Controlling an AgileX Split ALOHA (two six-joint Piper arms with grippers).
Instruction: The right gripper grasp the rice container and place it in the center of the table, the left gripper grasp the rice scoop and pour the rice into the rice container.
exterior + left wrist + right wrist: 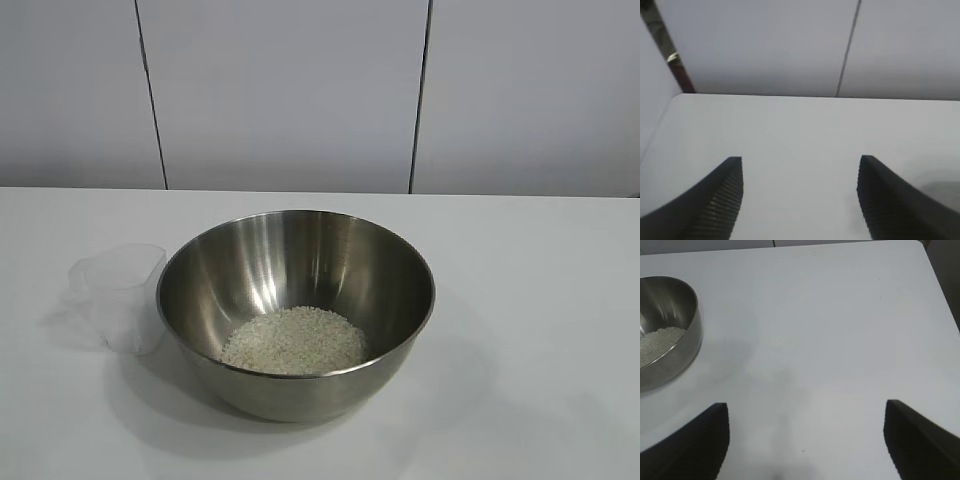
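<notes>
Exterior camera: set at the table's point(540, 300) near side, looking across and slightly down toward the panelled wall point(290, 90); close on the steel bowl point(296, 312) at centre.

Left wrist camera: low over bare tabletop, facing the wall, its own fingers point(720, 200) framing the view.

Right wrist camera: higher, tilted down. Shares the bowl and its rice point(657, 342) with the exterior view.

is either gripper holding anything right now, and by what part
Nothing is held. The left gripper and the right gripper both have open jaws over bare table. The rice scoop stands free beside the rice container.
</notes>
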